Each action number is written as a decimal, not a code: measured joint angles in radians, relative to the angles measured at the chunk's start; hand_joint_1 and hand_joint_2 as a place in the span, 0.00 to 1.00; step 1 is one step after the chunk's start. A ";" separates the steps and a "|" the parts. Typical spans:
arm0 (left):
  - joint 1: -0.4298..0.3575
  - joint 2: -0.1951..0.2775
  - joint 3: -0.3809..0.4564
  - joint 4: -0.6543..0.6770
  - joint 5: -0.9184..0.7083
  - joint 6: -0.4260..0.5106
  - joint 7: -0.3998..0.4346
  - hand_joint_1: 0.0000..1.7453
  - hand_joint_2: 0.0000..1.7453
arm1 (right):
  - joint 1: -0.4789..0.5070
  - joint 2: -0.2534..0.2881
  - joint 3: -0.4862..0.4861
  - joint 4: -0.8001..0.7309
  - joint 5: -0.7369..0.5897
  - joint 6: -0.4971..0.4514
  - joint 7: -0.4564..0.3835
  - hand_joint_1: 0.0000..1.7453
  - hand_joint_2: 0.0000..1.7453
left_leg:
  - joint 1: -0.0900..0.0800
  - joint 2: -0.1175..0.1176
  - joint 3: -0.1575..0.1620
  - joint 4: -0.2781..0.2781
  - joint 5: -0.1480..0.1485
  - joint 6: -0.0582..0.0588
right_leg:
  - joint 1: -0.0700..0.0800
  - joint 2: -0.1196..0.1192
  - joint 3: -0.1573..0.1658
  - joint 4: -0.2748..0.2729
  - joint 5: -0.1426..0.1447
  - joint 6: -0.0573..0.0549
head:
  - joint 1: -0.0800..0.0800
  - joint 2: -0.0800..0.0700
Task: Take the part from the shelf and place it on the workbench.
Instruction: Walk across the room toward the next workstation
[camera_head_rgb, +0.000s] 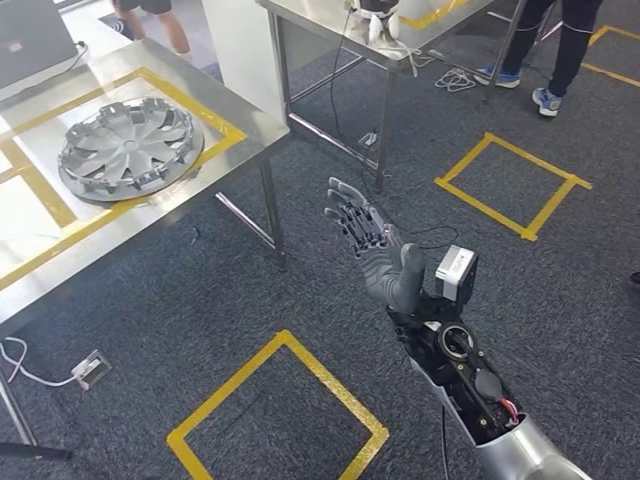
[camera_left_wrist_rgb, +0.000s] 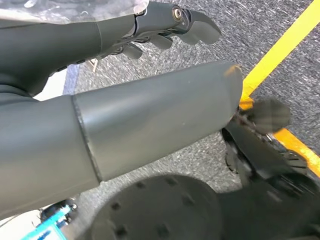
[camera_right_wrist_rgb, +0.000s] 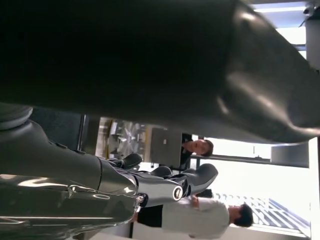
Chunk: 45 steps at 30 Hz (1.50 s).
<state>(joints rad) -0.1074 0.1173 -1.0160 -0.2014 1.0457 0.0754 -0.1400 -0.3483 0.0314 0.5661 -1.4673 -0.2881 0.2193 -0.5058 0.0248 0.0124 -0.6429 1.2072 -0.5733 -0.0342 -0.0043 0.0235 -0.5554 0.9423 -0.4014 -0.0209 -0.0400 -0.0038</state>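
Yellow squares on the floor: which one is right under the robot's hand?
The near yellow square, low in the head view, lies just below the right hand. The other square sits farther off, near the people's feet.

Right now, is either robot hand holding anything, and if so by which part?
Nothing is held. The right robot hand is raised with fingers apart and empty; the left robot hand holds nothing either. The hubcap lies on the workbench.

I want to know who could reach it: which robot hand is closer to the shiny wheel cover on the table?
Probably the right. The right hand is raised, open, over the floor beside the table holding the wheel cover. The left hand hangs over carpet; its distance is unclear.
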 joint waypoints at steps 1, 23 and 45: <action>0.002 0.000 0.000 0.000 0.001 0.000 0.000 0.00 0.00 | 0.006 -0.002 -0.004 -0.001 -0.001 0.000 0.000 0.00 0.00 | -0.001 -0.005 -0.024 0.044 -0.009 0.002 | 0.002 0.012 0.000 0.000 0.000 -0.001 | 0.000 0.000; 0.001 -0.001 0.000 0.000 0.002 0.000 0.000 0.00 0.00 | 0.035 -0.022 -0.053 -0.048 -0.012 -0.008 -0.001 0.00 0.00 | -0.008 0.065 0.129 -0.270 0.132 0.018 | -0.003 -0.075 -0.007 0.015 -0.015 0.042 | 0.004 0.000; 0.001 -0.002 0.000 0.000 0.005 0.000 0.000 0.00 0.00 | 0.038 -0.025 -0.060 -0.059 -0.015 -0.009 0.000 0.00 0.00 | -0.006 -0.010 0.108 -0.281 0.158 0.043 | 0.002 -0.002 -0.106 0.218 -0.115 0.042 | 0.005 0.000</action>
<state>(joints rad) -0.1068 0.1150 -1.0159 -0.2010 1.0510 0.0755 -0.1403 -0.3107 0.0062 0.5066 -1.5264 -0.3036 0.2102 -0.5054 0.0189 0.0025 -0.5351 0.9261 -0.4151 0.0087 -0.0026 0.0215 -0.6613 1.1600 -0.5166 0.0211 -0.0354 -0.0038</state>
